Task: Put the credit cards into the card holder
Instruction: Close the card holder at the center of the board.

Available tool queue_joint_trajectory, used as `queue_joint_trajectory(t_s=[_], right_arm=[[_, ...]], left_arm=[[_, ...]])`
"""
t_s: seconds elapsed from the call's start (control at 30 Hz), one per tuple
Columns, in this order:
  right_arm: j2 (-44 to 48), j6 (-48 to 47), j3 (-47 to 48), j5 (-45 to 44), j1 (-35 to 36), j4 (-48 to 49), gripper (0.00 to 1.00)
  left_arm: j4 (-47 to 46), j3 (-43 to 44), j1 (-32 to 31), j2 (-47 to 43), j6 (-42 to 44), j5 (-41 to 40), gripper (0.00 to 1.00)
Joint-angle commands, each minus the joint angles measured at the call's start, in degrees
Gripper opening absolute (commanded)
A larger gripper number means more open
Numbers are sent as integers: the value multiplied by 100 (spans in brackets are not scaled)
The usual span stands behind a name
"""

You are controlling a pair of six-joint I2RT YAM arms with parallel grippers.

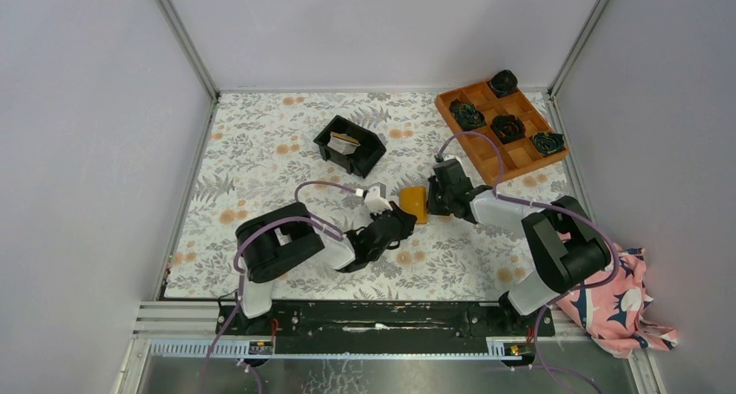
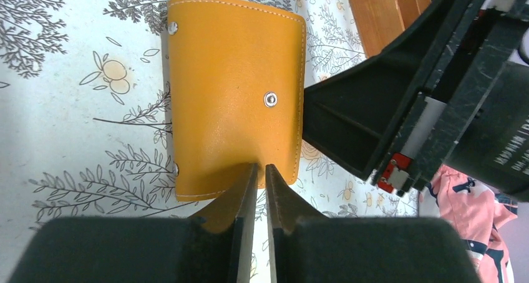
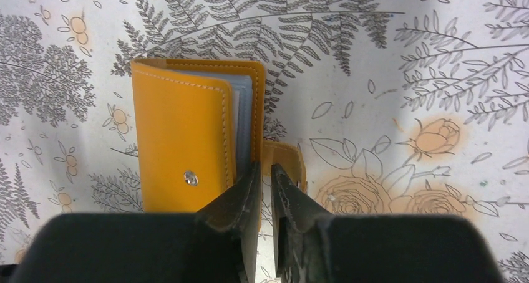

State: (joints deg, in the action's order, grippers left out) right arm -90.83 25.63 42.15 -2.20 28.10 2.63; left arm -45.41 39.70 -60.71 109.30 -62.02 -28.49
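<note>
Card holder (image 1: 415, 205) lies on floral cloth (image 1: 260, 168) mid-table, between both grippers, folded nearly closed. We note blue pockets (image 3: 243, 124) showing under orange cover. Left gripper (image 2: 262, 168): jaws narrow, tips at holder's near edge; we cannot tell if it pinches. Right gripper (image 3: 265, 166): jaws narrow, tips at back-cover edge beside snap tab (image 3: 288, 161); hold unclear. Credit cards (image 1: 345, 141) sit in black bin (image 1: 375, 151), well apart.

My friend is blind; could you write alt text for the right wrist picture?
An orange-tan card holder, slightly ajar with pale blue pockets showing, against a floral tablecloth. The right gripper, two dark fingers nearly together, reaches its open edge.
</note>
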Motion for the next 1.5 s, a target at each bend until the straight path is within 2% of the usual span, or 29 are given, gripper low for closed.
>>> queue_joint_trajectory(t_s=[0.0,0.27,0.5,1.0,1.47], right_arm=[[309,-150,102,-339,-50,-350,20],[678,-234,202,-420,-48,-552,29],[1034,-291,204,-688,-49,-764,33],[852,-326,440,-788,-50,-873,35],[493,-348,619,-694,-50,-845,32]], left_arm=[[294,266,-20,264,30,-224,16],[572,558,-8,541,-42,-155,16],[671,627,11,610,-51,-124,16],[556,439,106,630,-38,-8,15],[463,392,207,672,-65,119,15]])
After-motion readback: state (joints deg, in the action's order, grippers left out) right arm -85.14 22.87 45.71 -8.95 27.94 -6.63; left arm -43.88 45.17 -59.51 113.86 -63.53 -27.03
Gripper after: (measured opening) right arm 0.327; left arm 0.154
